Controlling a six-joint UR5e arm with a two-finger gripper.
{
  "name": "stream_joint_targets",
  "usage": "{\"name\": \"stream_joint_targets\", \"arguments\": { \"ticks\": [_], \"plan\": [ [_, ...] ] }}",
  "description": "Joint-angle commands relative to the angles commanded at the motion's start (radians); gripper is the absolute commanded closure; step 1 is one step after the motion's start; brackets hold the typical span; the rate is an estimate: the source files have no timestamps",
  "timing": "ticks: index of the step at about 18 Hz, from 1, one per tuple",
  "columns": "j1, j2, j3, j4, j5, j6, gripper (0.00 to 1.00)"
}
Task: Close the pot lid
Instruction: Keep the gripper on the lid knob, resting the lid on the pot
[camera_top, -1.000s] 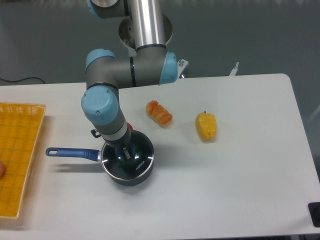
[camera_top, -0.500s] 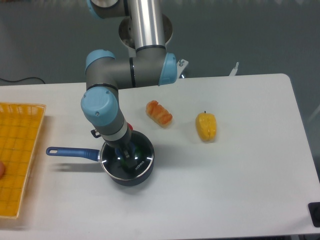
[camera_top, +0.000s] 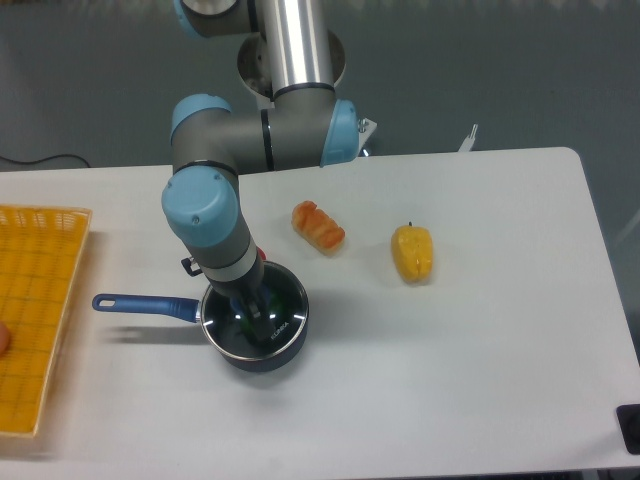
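Note:
The dark pot (camera_top: 282, 338) stands left of the table's middle, its long blue handle (camera_top: 143, 305) pointing left. The glass pot lid (camera_top: 222, 325) lies level on the pot, its thin metal rim matching the pot's rim. My gripper (camera_top: 252, 307) reaches straight down onto the lid's centre. Its fingers stand close together around the knob, which they hide, so the gripper looks shut on the lid.
An orange-red bread-like toy (camera_top: 318, 226) and a yellow pepper-like toy (camera_top: 412, 253) lie to the right of the pot. A yellow mesh basket (camera_top: 35, 310) fills the left edge. The arm's elbow (camera_top: 265, 140) hangs over the back of the table.
The arm's wrist has shifted very slightly upward and left. Pot and lid have stayed where they were.

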Motion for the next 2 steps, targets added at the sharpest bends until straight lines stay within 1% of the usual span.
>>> {"name": "stream_joint_targets", "arguments": {
  "ticks": [2],
  "plan": [
    [0.011,0.002,0.0,0.003,0.002,0.003,0.0]
  ]
}}
